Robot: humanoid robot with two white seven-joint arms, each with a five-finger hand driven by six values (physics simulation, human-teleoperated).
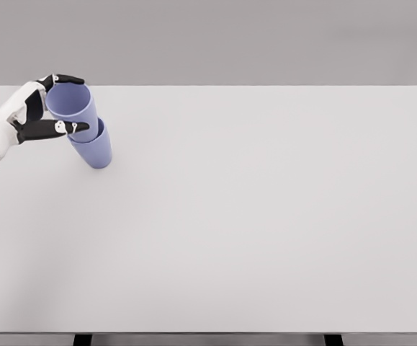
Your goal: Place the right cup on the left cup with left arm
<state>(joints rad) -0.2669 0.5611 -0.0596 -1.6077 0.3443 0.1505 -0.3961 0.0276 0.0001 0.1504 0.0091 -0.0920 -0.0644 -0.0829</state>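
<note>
The left hand comes in from the left edge, its forearm cut off there, black-tipped fingers clamped around the upper blue cup. That cup sits nested and tilted in the lower blue cup, hiding the lower cup's inside. Both stand near the back left of the pale grey surface, a plain grey wall behind.

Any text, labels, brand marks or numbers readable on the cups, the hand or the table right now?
None: no text, label, brand or number shows anywhere.
Upper blue plastic cup: plain.
Lower blue plastic cup: plain.
White-and-black left hand, grasping the upper cup: unmarked.
White table: unmarked.
</note>
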